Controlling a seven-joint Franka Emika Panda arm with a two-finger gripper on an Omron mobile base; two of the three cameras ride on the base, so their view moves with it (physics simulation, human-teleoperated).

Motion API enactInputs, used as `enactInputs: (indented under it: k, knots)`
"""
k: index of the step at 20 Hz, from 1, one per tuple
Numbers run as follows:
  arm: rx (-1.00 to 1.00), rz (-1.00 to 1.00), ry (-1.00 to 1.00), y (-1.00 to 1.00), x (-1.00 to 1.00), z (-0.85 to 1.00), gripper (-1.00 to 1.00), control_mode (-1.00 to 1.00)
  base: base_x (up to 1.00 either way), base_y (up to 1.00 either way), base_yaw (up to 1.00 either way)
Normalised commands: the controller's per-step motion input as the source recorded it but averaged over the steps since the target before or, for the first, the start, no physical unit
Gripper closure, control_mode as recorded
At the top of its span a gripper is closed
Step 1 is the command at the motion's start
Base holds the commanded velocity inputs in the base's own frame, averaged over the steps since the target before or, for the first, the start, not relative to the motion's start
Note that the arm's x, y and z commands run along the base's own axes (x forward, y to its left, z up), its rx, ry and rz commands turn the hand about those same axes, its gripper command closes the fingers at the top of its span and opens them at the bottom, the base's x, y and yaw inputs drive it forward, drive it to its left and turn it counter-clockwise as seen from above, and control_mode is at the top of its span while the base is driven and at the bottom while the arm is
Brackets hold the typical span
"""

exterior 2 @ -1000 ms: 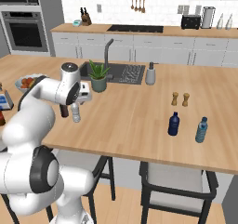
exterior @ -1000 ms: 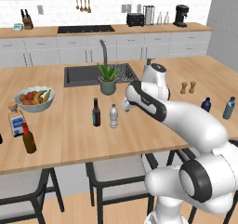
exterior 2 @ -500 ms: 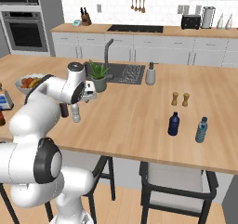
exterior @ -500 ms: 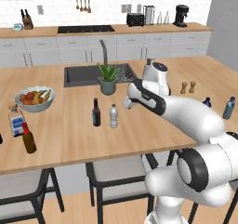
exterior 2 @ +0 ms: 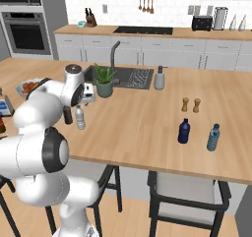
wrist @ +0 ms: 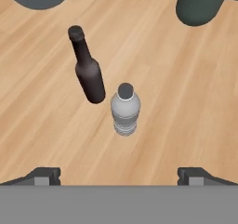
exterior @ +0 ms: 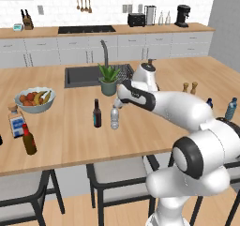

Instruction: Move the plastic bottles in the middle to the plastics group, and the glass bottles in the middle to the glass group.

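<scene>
The clear plastic bottle (exterior: 114, 117) (exterior 2: 79, 117) (wrist: 125, 109) with a dark cap stands upright mid-counter. Close to its left is the near-black glass bottle (exterior: 97, 113) (wrist: 88, 74), half hidden by the arm in the right base view (exterior 2: 68, 114). The brown, red-capped glass bottle (exterior: 29, 139) stands near the left front edge, next to the flat blue-labelled bottle (exterior: 15, 121). At the far right stand the dark-blue bottle (exterior 2: 183, 131) and the light-blue bottle (exterior 2: 213, 137). My gripper (exterior: 118, 102) (exterior 2: 87, 97) (wrist: 118, 176) hovers open just above the plastic bottle, holding nothing.
A potted plant (exterior: 109, 79) (wrist: 201, 4) stands just behind the bottles, by the sink (exterior: 82, 75). The fruit bowl (exterior: 34, 98) sits at the left. Two wooden shakers (exterior 2: 185, 104) stand behind the right-hand bottles, and a soap dispenser (exterior 2: 159, 78) is beside the sink.
The hand has moved left, from right of the plastic bottle to over it. The jaws stayed open. No bottle has moved.
</scene>
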Motion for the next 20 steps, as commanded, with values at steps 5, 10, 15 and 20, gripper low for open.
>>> enactInputs:
  k: [5,10,15,20]
  knots:
    - [0.0,0.0,0.0,0.06,0.34,-0.11,-1.0,-1.0,0.0,0.0,0.0]
    - [0.0,0.0,0.0,0.0,0.23,-0.24,-1.0,-1.0,0.0,0.0,0.0]
    - [0.0,0.0,0.0,0.08,0.24,-0.22,-1.0,-1.0,0.0,0.0,0.0]
    - [0.0,0.0,0.0,0.19,0.13,-0.12,-1.0,-1.0,0.0,0.0,0.0]
